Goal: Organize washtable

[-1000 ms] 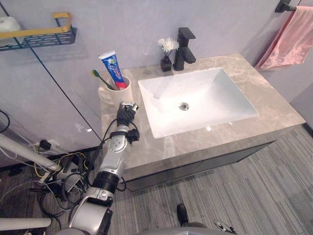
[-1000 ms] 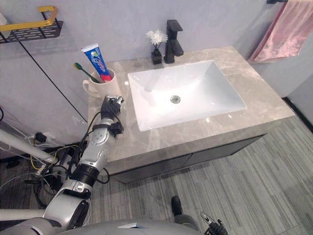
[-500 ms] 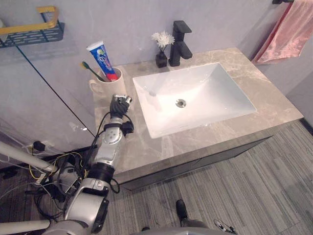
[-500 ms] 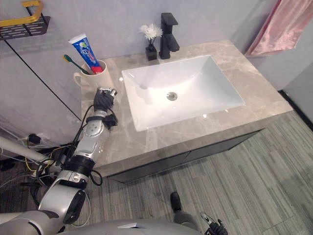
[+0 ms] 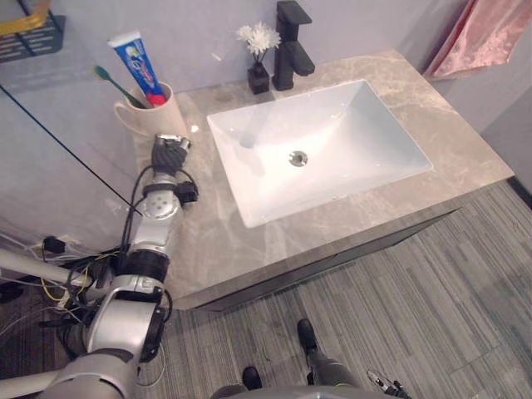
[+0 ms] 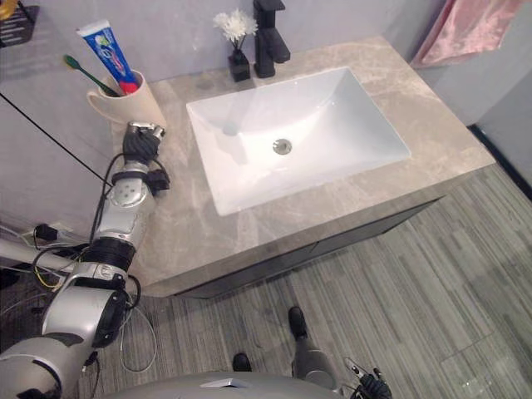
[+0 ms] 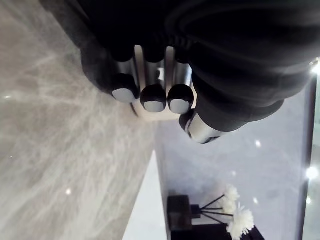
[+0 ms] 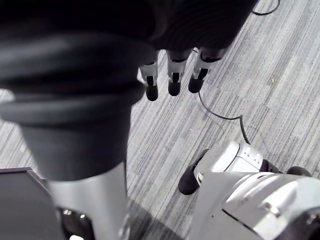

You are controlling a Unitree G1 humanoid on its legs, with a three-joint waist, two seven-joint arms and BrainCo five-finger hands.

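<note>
The right hand [image 8: 173, 75] hangs low over the striped floor, its fingers loose and nearly straight, holding nothing. Further out, the left hand [image 5: 169, 153] rests on the stone counter [image 5: 216, 241] near its left edge. Its fingers are curled in on themselves and nothing is in them.

Just beyond its knuckles stands the cream cup [image 5: 154, 116], with a tube of toothpaste [image 5: 133, 58] and a green toothbrush [image 5: 112, 81] leaning out of it. Whether the hand touches the cup cannot be told.

The main risk appears to be at this cup. It is top-heavy with the tall tube, and it sits close to the counter's left edge. A push from closed fingers would probably slide it or tip it and spill its contents. The hand likely has to open before it can take the cup.

To the right lies the white sink [image 5: 349, 133]. At the back of the counter a small dark vase of white flowers [image 5: 258, 79] stands just beside the black tap [image 5: 291, 46]. A wide sweep of the arm could knock the vase over. A pink towel [image 5: 478, 37] hangs at the far right.

The tube carries coloured print, too small to read. No other writing is visible.
</note>
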